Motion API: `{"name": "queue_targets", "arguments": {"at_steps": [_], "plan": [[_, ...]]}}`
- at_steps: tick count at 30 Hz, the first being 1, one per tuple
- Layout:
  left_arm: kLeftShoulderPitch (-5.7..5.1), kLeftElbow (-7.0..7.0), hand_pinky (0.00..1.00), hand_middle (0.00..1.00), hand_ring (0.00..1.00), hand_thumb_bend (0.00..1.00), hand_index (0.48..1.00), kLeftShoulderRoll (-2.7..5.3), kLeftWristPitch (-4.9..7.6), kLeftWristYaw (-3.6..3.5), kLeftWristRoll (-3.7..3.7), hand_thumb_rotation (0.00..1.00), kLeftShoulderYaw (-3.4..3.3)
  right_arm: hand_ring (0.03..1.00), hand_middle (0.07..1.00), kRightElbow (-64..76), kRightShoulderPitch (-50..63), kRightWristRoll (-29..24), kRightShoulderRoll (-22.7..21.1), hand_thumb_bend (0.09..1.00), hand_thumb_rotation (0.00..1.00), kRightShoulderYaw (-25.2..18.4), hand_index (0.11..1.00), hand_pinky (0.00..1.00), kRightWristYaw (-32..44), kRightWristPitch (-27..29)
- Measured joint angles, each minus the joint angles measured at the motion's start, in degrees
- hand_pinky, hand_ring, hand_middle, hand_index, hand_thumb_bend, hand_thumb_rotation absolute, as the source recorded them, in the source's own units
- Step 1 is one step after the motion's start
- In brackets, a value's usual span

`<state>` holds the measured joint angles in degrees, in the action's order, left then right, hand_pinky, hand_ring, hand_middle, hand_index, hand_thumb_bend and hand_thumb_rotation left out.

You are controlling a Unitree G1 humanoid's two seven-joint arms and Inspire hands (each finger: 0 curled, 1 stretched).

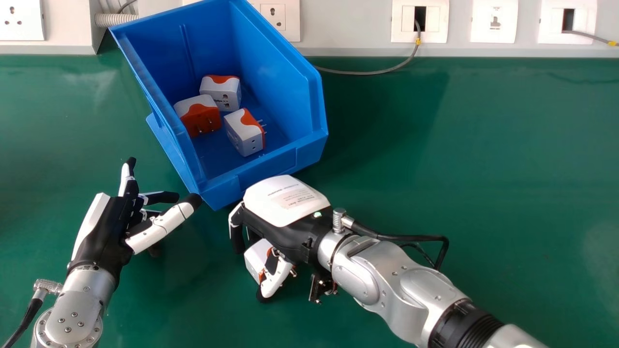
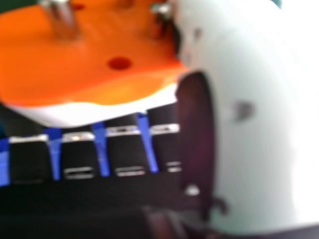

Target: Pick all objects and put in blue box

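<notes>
While the right hand (image 1: 287, 208) has its fingers curled round a white-and-orange adapter (image 1: 255, 258), near the blue box's (image 1: 271, 168) near edge, the left hand (image 1: 104, 232) sits open; green table (image 1: 483, 169) spreads wide right!

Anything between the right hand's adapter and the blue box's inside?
Only the near wall of the blue box stands between its inside and the adapter in the right hand; the left hand is farther left.

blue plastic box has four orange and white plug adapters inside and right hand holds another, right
Three, not four, orange and white plug adapters sit inside the blue plastic box, as the head view shows; the right hand does hold another adapter.
</notes>
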<state>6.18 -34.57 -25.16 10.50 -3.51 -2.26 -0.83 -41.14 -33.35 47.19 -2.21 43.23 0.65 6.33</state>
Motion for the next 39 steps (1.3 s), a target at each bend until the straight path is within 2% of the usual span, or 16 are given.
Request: {"name": "queue_targets", "arguments": {"at_steps": [9, 25, 39], "plan": [[0.68, -0.16, 0.57, 0.77, 0.66, 0.77, 0.835, -0.02, 0.27, -0.05, 0.04, 0.54, -0.02, 0.403, 0.47, 10.6, 5.4, -0.6, -3.7, 0.521, 0.0, -1.3, 0.522, 0.28, 2.9, 0.6], [0.61, -0.05, 0.58, 0.77, 0.66, 0.76, 0.835, 0.0, 0.22, -0.05, 0.12, 0.54, -0.03, 0.43, 0.488, 21.3, 9.0, -2.0, -6.6, 0.503, 0.0, -5.4, 0.522, 0.32, 2.0, 4.2], [0.56, 0.01, 0.57, 0.77, 0.66, 0.76, 0.834, -0.03, 0.23, -0.05, 0.11, 0.53, -0.03, 0.438, 0.494, 23.8, 10.0, -2.5, -7.1, 0.499, 0.0, -7.1, 0.52, 0.33, 2.7, 5.5]]}}
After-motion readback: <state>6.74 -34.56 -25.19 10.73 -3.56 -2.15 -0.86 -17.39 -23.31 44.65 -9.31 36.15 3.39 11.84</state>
